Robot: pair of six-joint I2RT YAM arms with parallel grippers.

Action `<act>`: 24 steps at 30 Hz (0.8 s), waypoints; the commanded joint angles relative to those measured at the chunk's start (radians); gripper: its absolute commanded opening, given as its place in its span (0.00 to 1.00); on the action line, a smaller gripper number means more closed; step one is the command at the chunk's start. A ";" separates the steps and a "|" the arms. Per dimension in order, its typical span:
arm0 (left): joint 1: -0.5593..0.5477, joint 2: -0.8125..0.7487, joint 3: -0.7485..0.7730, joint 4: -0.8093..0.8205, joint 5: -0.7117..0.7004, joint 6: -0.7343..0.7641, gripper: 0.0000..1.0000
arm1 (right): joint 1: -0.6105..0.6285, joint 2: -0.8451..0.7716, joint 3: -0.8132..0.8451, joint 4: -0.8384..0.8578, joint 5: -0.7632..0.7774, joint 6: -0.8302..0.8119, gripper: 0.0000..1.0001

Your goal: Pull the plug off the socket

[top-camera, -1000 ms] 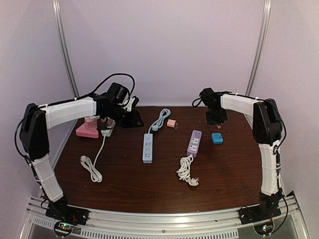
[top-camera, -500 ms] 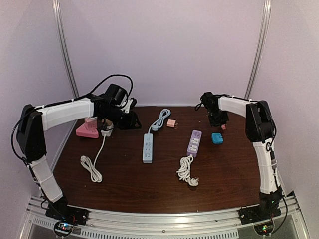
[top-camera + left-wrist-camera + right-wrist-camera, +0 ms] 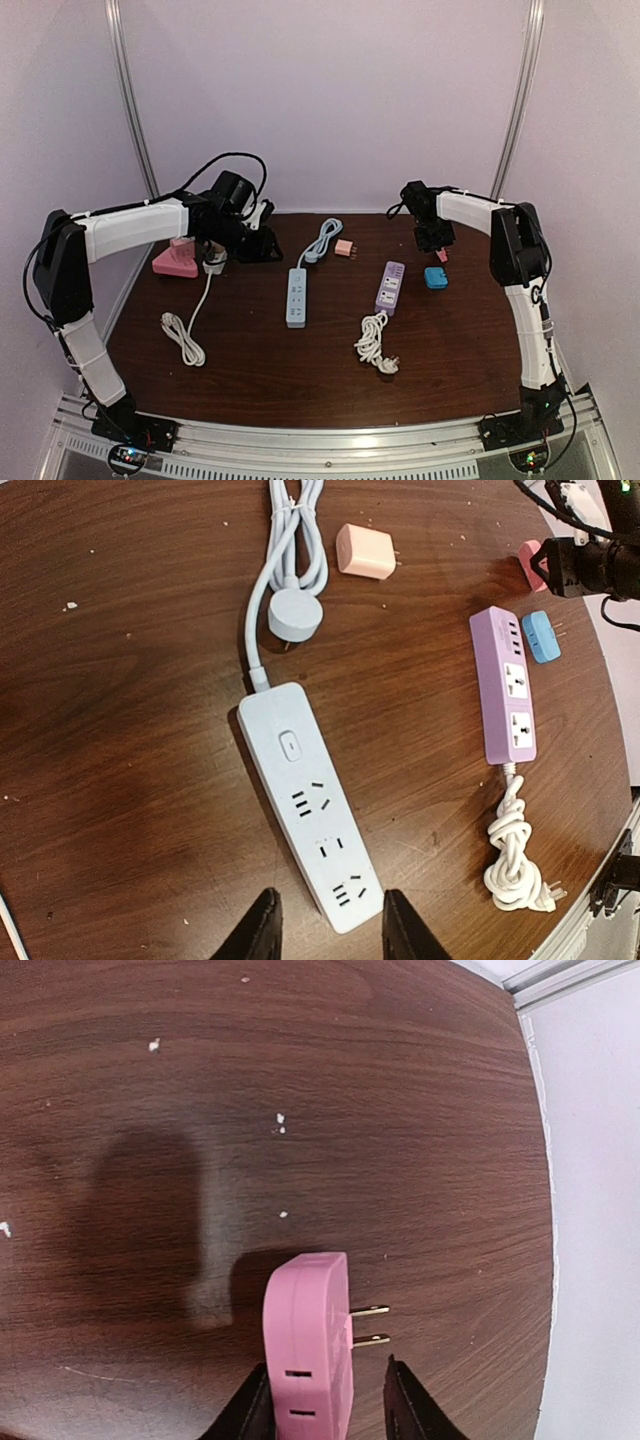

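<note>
1. Prongs of the pink plug (image 3: 307, 1345) are bare. It seemingly rests on the table (image 3: 150, 1110) at the far right, well apart from the purple socket strip (image 3: 505, 685), so unplugging looks done.
2. Right pincer (image 3: 328, 1400) straddles it, spread, with one finger clear, probably to set it down.
3. Left pincer (image 3: 325, 930) is spread and empty, idle.

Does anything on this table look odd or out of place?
A pink plug seems to stand on end between the right gripper's fingers, near the table's far right edge, its prongs sticking out sideways.
</note>
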 commanded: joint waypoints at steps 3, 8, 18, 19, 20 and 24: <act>0.006 -0.032 -0.005 0.046 -0.025 -0.006 0.34 | 0.001 0.002 0.022 0.008 -0.084 0.011 0.44; 0.007 -0.033 0.000 0.048 -0.025 -0.007 0.36 | 0.002 -0.015 0.008 0.037 -0.159 0.020 0.53; 0.062 -0.075 -0.010 0.037 -0.118 -0.007 0.40 | 0.021 -0.118 -0.084 0.111 -0.275 0.034 0.73; 0.076 -0.079 -0.007 0.028 -0.148 -0.004 0.41 | 0.027 -0.135 -0.103 0.122 -0.286 0.034 0.76; 0.091 -0.082 -0.005 0.018 -0.165 -0.001 0.42 | 0.035 -0.152 -0.114 0.132 -0.292 0.035 0.78; 0.162 -0.091 -0.011 -0.007 -0.250 0.001 0.47 | 0.063 -0.206 -0.151 0.153 -0.323 0.039 0.87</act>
